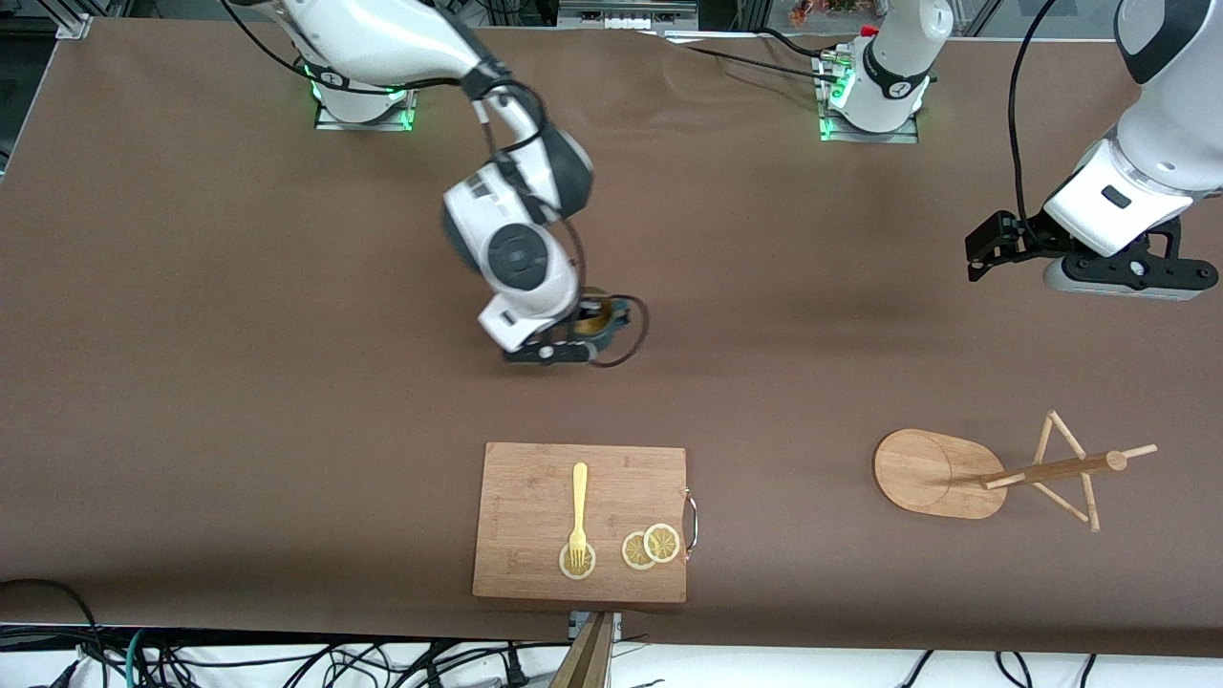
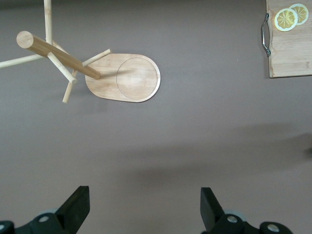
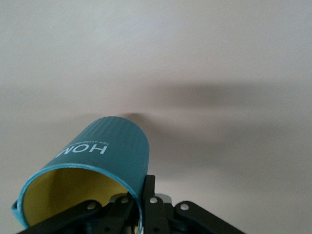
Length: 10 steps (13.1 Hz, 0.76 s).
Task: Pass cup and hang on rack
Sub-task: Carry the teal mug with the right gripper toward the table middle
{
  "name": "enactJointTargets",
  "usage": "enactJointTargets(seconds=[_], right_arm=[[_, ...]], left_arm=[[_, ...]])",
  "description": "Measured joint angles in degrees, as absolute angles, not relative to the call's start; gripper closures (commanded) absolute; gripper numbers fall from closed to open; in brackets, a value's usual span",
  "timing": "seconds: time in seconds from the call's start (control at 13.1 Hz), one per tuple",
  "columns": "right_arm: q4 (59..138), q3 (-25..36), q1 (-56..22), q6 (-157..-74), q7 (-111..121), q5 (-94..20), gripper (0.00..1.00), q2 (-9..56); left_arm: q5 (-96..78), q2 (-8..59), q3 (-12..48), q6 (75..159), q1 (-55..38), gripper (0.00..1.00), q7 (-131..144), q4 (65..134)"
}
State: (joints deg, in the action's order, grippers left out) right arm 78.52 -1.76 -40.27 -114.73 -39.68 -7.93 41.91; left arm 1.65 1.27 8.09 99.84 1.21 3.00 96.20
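My right gripper (image 1: 585,336) holds the teal cup (image 1: 604,318) over the middle of the table. In the right wrist view the cup (image 3: 105,151) is tilted and shows its yellow inside. The right gripper (image 3: 141,197) is shut on its wall, one finger inside the rim and one outside. The wooden rack (image 1: 955,473) stands toward the left arm's end of the table, near the front camera, its pegs bare. My left gripper (image 1: 1132,279) hangs open and empty in the air at that end. In the left wrist view the rack (image 2: 129,78) lies ahead of the open left gripper (image 2: 144,204).
A wooden cutting board (image 1: 535,564) with a metal handle lies near the front edge. It carries a yellow fork (image 1: 578,511) and lemon slices (image 1: 651,547). Its corner (image 2: 292,53) shows in the left wrist view. Brown cloth covers the table.
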Motion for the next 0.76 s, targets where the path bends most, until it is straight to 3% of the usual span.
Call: enactJointTargets(seconds=[0.38,0.76], right_arm=[[66.39,-1.63,-50.78,-117.80,-54.55,-8.07,1.00,51.00],[64.81,-1.02,-52.28,-121.81,-57.42,-8.07,1.00,52.83]], left_arm=[[1.65,1.38,7.27,99.46,1.51,0.00,3.00,96.32],[1.65,3.67,7.57,97.18,1.48,0.00,3.01,97.02]])
